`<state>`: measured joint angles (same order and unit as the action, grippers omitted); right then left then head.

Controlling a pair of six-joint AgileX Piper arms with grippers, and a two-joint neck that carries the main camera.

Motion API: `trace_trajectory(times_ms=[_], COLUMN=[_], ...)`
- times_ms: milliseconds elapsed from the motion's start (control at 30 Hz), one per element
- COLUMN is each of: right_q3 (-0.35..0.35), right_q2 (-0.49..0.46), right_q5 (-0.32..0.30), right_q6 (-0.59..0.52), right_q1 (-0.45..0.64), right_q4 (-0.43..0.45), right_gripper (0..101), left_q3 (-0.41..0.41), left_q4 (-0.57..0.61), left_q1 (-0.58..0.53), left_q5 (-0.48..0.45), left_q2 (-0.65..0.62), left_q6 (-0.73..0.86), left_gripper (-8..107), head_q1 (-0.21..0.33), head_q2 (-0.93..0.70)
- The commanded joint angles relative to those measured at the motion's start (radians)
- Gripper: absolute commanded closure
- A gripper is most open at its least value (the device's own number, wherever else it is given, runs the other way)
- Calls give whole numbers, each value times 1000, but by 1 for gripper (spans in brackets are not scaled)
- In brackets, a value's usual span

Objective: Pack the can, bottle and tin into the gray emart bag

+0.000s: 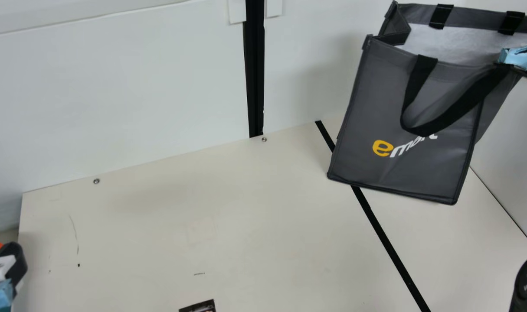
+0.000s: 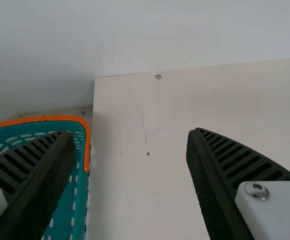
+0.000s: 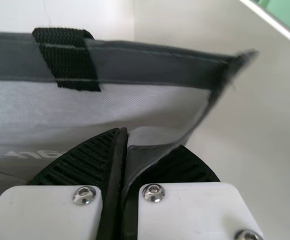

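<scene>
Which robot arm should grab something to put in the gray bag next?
The left arm, I think. The left claw is open and empty, but the right claw is busy pinching the gray bag by its edge.

This looks like a robotics lab — a walled-in test cell. Plain white panels (image 1: 116, 95) rise behind a cream table (image 1: 181, 225), with a black upright strip (image 1: 254, 73) between two of them. Small screws (image 1: 264, 139) sit along the table's back edge, and a straight black line (image 1: 387, 236) crosses its top. The right claw (image 1: 515, 67), with white plates bolted on — machinery, not home furnishing — fits a lab best.
</scene>
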<state>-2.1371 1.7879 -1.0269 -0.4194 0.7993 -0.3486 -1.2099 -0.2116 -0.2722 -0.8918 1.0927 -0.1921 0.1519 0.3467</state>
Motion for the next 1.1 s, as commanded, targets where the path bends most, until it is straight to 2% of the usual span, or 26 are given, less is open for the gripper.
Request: trace_trajectory(times_ms=[0,233,667,1067], right_q3=[-7,-51,-175,-271], right_q2=[3,9,8,-5], right_q5=[-10,-30,-89,-141], right_q6=[2,2,-7,-15], right_q1=[3,13,17,-9], right_q4=[-9,-39,-118,-182], right_gripper=[78,55,11,11], left_q3=[0,0,0,0], left_q4=[0,0,0,0], left_q1=[0,0,0,0], left_q5=[0,0,0,0], left_q2=[0,0,0,0], left_q6=[0,0,0,0], left_gripper=[9,9,9,9], head_q1=[23,23,23,23], head_q2=[2,2,2,2])
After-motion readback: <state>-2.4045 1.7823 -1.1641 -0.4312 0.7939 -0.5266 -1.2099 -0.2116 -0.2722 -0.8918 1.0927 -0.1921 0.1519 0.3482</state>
